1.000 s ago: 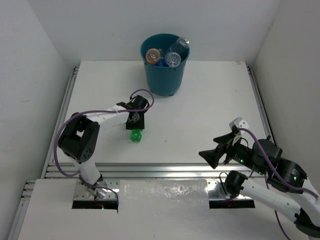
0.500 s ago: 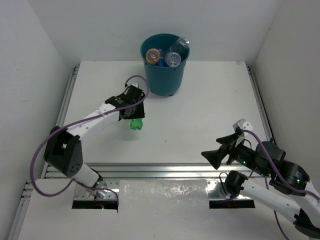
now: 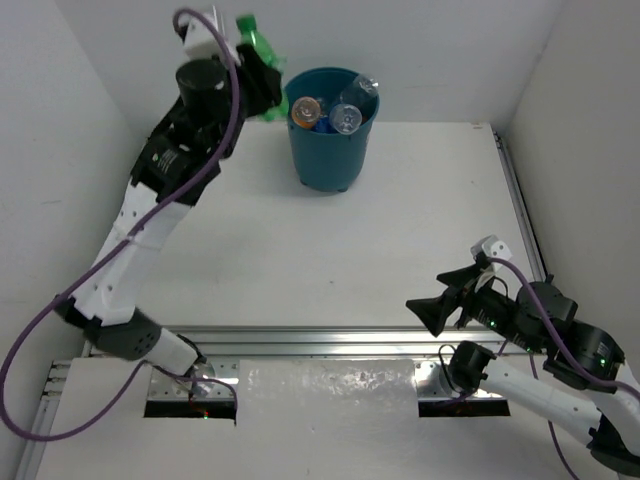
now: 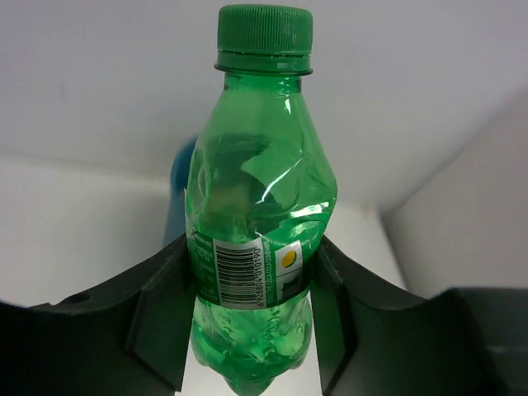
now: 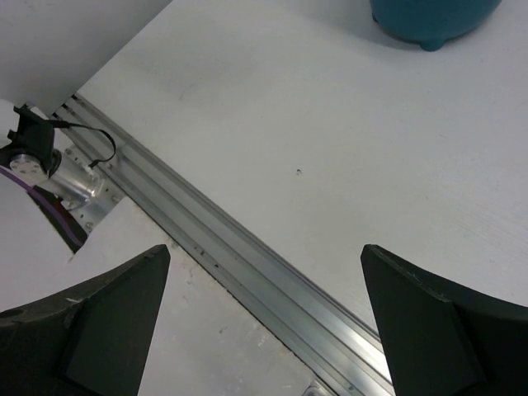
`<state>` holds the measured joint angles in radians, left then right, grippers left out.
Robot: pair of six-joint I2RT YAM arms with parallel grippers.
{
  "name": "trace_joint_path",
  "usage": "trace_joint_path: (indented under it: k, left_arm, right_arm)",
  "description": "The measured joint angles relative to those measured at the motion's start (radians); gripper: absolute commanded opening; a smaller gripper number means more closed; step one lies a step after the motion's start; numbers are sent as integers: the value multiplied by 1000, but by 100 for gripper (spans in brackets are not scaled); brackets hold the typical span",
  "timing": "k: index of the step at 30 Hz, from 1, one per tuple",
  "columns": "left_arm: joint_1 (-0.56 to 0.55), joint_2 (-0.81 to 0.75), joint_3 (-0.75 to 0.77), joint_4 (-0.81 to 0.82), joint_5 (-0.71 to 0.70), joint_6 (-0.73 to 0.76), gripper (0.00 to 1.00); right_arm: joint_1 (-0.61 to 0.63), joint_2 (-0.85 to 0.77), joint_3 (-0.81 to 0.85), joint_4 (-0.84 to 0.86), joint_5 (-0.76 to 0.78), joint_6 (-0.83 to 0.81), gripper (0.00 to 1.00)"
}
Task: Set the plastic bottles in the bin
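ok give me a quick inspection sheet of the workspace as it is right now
surface: white table, the bin standing at its far side
job's things: green bottle held high, left of the teal bin; several bottles already inside
clutter: nothing seen
end effectors: left end effector shut on the green bottle; right end effector open, empty, near the front edge
cables: purple cables looped along both arms
surroundings: white walls; metal rail at the near edge

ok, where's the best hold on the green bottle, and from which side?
Round the labelled waist, coming side-on, as the left gripper has the green bottle now: the body pinches in there, so the jaws should seat well.
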<state>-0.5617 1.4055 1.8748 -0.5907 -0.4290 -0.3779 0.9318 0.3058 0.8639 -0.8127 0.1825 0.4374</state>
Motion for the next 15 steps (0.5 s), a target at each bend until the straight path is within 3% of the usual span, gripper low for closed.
trace_joint_path:
  k: [5,10,15]
  left_arm:
    - [6,298,450,148,-46,127,5]
    - [18,486,481,381,-43,305,6]
    - [57,671,481,544,27,356,10]
  right_arm:
    - [0,8,3,-2,0,0,99]
    - [0,-4,6,-8,0,12,99]
    - [0,-28,12,-17,-6,43,99]
